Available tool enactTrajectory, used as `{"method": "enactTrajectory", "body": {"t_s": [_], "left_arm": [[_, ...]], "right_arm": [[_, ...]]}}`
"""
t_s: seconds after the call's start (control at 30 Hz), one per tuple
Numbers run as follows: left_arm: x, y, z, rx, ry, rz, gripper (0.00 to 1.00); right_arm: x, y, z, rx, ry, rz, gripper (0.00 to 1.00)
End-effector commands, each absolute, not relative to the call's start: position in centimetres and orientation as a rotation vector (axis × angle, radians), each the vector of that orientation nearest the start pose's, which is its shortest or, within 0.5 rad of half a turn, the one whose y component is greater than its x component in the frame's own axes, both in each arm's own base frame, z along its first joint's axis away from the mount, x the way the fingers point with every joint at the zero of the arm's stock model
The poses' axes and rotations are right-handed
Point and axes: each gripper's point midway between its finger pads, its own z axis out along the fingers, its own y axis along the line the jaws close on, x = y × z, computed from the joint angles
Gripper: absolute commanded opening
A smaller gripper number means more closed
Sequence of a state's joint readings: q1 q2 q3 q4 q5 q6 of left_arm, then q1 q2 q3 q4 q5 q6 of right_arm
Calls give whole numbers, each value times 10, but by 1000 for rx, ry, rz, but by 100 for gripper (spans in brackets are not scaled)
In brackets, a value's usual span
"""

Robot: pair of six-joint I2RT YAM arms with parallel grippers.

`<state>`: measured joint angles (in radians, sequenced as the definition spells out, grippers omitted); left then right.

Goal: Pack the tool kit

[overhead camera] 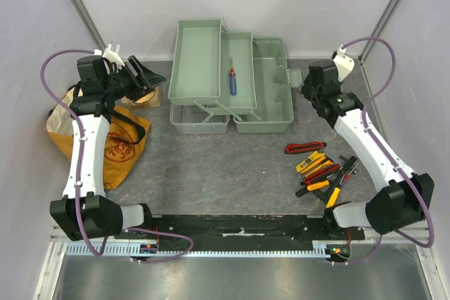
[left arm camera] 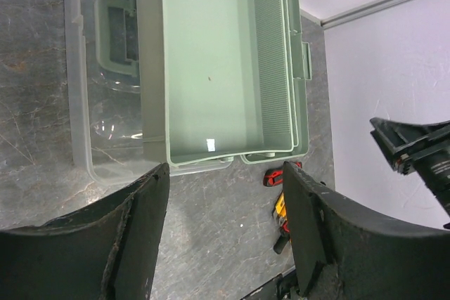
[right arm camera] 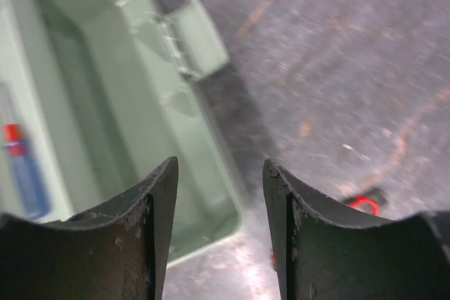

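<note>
The sage-green toolbox (overhead camera: 271,93) stands open at the back centre, its trays fanned out to the left and its translucent lid (overhead camera: 199,119) lying under them. A blue-handled screwdriver (overhead camera: 233,82) lies in the middle tray. Several hand tools with red, yellow and black handles (overhead camera: 322,172) lie on the table at the right front, a red-black knife (overhead camera: 304,148) nearest the box. My left gripper (overhead camera: 149,76) is open and empty, raised left of the box; its wrist view (left arm camera: 225,168) looks across the tray (left arm camera: 225,54). My right gripper (overhead camera: 307,91) is open and empty at the box's right end (right arm camera: 220,163).
A yellow-orange cloth bag (overhead camera: 119,142) lies at the left beside the left arm. A small tan block (overhead camera: 148,96) sits below the left gripper. White walls enclose the table at the back and sides. The box's latch (right arm camera: 190,36) sticks out toward the right gripper.
</note>
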<state>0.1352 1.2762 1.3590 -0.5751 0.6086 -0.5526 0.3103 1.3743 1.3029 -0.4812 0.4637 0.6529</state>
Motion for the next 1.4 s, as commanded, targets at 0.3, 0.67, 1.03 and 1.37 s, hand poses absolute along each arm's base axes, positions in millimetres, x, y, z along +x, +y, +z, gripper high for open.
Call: {"method": "enactTrajectory", "body": {"t_s": [0.3,0.67,1.03,1.37], "left_arm": [[356,-72,321,-280,2045,-877,70],[350,-74,323,-272,2028,-885,70],[350,-74,314,-280,2045,-886,70],[352,-72,312,-288,2048,-877,70]], "right_arm": [[332,-1,157,951,2163,-187,66],[310,18,100,1071,2339,-119,63],[295,37,49,1250,2417,-53,58],[305,40,27,1371,2380,-63,61]]}}
